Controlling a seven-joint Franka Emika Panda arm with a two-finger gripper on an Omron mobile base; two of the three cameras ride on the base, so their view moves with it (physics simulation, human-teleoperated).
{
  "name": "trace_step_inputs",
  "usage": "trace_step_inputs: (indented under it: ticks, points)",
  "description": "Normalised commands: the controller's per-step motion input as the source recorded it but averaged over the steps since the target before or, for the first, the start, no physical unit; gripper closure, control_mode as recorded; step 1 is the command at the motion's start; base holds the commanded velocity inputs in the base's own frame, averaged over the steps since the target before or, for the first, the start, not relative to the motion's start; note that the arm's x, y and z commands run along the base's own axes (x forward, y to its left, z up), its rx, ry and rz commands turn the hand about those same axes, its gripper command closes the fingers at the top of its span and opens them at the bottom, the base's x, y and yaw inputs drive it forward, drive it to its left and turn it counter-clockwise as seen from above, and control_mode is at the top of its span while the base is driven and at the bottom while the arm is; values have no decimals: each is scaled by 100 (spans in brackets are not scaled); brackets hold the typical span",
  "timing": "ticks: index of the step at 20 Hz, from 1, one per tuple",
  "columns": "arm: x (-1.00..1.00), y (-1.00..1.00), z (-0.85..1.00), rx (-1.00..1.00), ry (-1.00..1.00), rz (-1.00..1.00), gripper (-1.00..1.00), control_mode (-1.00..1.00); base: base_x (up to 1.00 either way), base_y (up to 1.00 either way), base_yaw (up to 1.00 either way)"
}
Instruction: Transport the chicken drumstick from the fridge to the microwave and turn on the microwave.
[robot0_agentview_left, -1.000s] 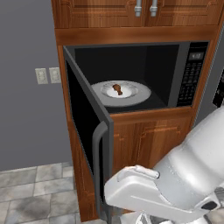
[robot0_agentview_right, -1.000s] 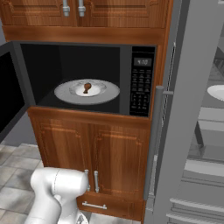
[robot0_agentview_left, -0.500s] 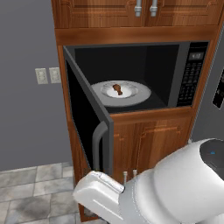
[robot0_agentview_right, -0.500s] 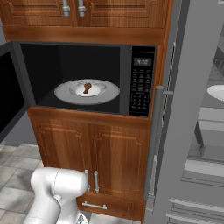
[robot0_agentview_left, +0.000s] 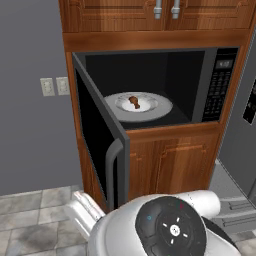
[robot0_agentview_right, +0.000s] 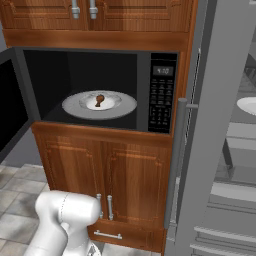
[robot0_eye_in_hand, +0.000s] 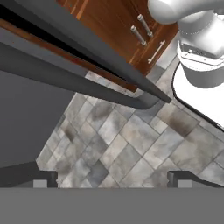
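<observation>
The gripper (robot0_eye_in_hand: 112, 177) is hanging wide open and empty, pointing at the floor tiles below the door (robot0_agentview_left: 100, 135) (its edge crosses the hand view's upper left). Over the last second the arm has swung lower; the drumstick (robot0_agentview_left: 134, 102) is sitting on the turntable (robot0_agentview_left: 159, 111), mid-frame, inside the microwave (robot0_agentview_right: 161, 90), so closing comes next.

Chicken drumstick (robot0_agentview_left: 134, 102) golden-brown on round white turntable (robot0_agentview_left: 160, 111). Microwave (robot0_agentview_right: 163, 90) grey-framed, black cavity, black button panel, dark door (robot0_agentview_left: 97, 137) with grey handle. Cabinets (robot0_agentview_right: 125, 175) reddish-brown wood, silver pulls. Floor (robot0_eye_in_hand: 118, 144) mottled grey-tan tile. Fridge (robot0_agentview_right: 220, 125) grey. Wall (robot0_agentview_left: 30, 125) plain grey.
</observation>
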Motion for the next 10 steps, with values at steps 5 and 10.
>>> trace_step_inputs:
  ticks: [5, 10]
  points:
    - [40, 12, -22, -1, -16, -11, -100, -100, 0, 0, 0]
    - [41, 18, -21, -12, -17, -10, -100, -100, 0, 0, 0]
